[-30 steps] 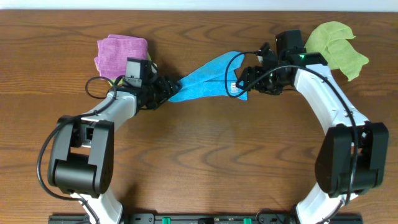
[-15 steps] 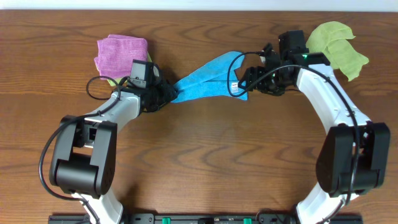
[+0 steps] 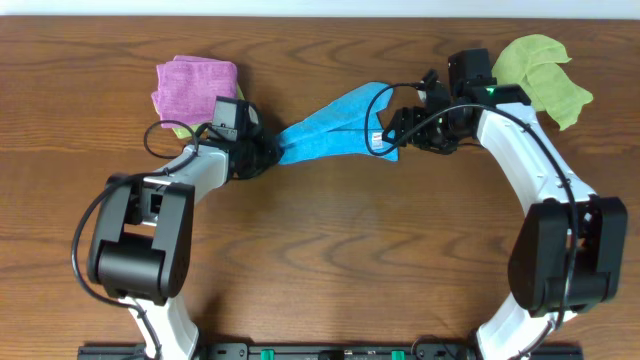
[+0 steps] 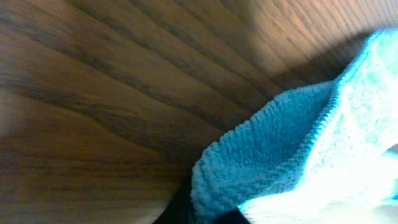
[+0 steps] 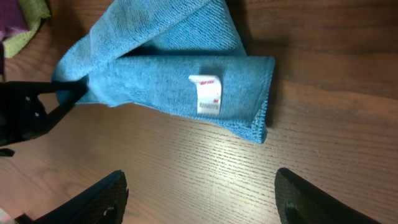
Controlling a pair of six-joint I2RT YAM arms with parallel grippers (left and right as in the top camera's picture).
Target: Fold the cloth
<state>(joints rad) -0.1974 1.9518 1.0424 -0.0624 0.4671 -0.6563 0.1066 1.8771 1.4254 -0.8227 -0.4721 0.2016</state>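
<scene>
The sky-blue cloth [image 3: 335, 125] lies bunched into a slanted band across the middle back of the table. My left gripper [image 3: 272, 152] is shut on its lower-left corner, and blue pile [image 4: 292, 149] fills the lower right of the left wrist view right at the fingertips [image 4: 186, 214]. At the cloth's right end my right gripper [image 3: 392, 128] hovers open. Its two dark fingers [image 5: 102, 199] stand wide apart over bare wood, just short of the cloth [image 5: 155, 81] and its white tag [image 5: 206, 94]. The left gripper [image 5: 68, 94] also appears there, pinching the far corner.
A purple cloth [image 3: 195, 85] lies at the back left, close behind my left arm, with a bit of yellow-green cloth [image 3: 176, 130] under it. Another yellow-green cloth [image 3: 540, 70] sits at the back right beside my right arm. Wood table [image 3: 330, 250] spreads in front.
My left gripper came down onto the cloth's lower-left corner and shut on it. The right gripper stayed open and nearly still.
</scene>
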